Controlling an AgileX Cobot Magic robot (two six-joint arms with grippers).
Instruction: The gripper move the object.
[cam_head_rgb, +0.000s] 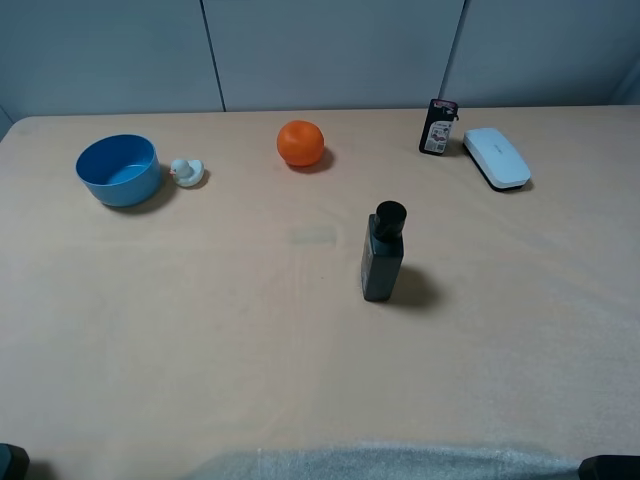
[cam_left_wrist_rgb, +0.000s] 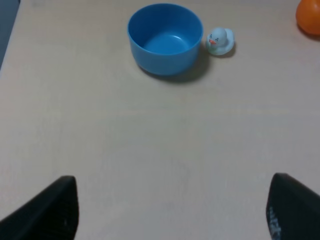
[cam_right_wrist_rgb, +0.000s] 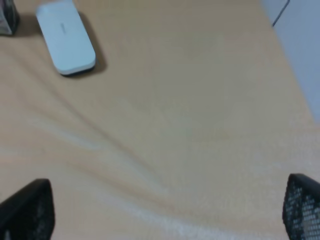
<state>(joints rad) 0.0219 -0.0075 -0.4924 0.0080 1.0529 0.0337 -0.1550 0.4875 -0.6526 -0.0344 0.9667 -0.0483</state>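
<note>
The object, a flat white oblong block (cam_head_rgb: 496, 157) with a dark underside, lies on the table at the back right, next to a small black packet (cam_head_rgb: 438, 127). It also shows in the right wrist view (cam_right_wrist_rgb: 66, 43), far ahead of the fingers. My right gripper (cam_right_wrist_rgb: 165, 210) is open and empty, with its dark fingertips (cam_right_wrist_rgb: 30, 210) spread wide at the frame's corners. My left gripper (cam_left_wrist_rgb: 172, 210) is open and empty too, far from the object. In the exterior view only dark bits of the arms show at the bottom corners.
A dark bottle (cam_head_rgb: 383, 252) stands upright in the middle of the table. An orange ball (cam_head_rgb: 300, 143) sits at the back. A blue bowl (cam_head_rgb: 118, 170) and a small duck toy (cam_head_rgb: 186, 172) are at the back left. The beige cloth is wrinkled near the right gripper.
</note>
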